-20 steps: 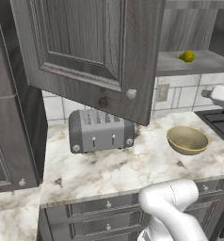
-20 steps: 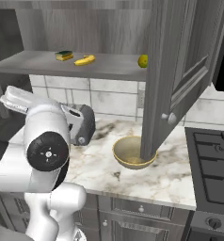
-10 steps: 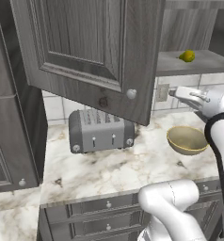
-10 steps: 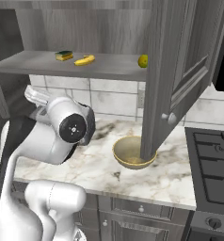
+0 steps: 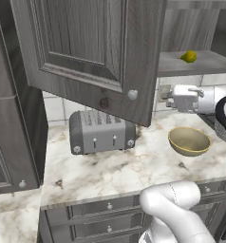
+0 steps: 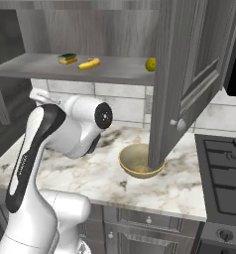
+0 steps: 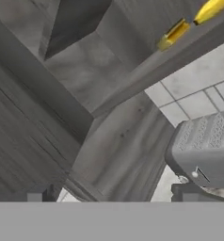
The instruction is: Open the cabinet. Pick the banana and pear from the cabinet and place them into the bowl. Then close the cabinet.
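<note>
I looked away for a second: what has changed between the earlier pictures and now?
The arm has swung up over the counter, bringing its open, empty pincer further left, near the toaster and below the shelf. Nothing was gripped or released. The cabinet doors stay open; banana, pear and bowl stay put.

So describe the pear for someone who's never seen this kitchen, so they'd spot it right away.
Find the open wall cabinet above the marble counter and look along its grey inner shelf. Three small things sit there: a flat green and yellow block, a long yellow banana, and the pear. The pear is the roundish yellow-green one, alone at the shelf's right end beside the open door.
</note>
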Robot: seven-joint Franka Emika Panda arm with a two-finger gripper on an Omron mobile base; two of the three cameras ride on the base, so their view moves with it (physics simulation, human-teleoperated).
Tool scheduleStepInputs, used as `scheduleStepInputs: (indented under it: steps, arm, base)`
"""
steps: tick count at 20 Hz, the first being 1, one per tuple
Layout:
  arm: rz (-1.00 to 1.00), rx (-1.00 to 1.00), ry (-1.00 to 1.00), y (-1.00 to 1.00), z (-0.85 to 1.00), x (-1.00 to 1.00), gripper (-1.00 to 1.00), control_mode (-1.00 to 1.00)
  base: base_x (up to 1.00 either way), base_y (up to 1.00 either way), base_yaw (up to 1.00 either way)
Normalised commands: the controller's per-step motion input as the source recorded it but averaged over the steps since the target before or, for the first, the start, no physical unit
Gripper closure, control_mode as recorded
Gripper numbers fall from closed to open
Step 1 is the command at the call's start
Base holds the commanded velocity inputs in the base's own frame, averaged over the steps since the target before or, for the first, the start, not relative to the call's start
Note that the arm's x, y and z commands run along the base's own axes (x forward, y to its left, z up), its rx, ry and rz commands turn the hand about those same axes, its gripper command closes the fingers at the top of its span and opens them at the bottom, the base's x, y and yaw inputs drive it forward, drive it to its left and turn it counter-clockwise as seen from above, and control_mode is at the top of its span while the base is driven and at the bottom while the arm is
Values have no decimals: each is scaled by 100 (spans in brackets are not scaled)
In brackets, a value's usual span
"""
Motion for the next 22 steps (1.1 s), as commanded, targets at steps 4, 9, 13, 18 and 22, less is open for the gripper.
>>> scheduleStepInputs:
  steps: [4,9,13,18,22]
  arm:
    - [14,1,5,36,0,1,-100,-100]
    - [1,6,0,51,-21,21,-100,-100]
    - [0,3,0,63,-19,31,-100,-100]
    - [0,7,0,57,-12,22,-100,-100]
    - [4,7,10,43,0,7,-100,-100]
  base:
    - [0,0,0]
    - [0,0,0]
    - [0,0,0]
    - [0,0,0]
    - [0,0,0]
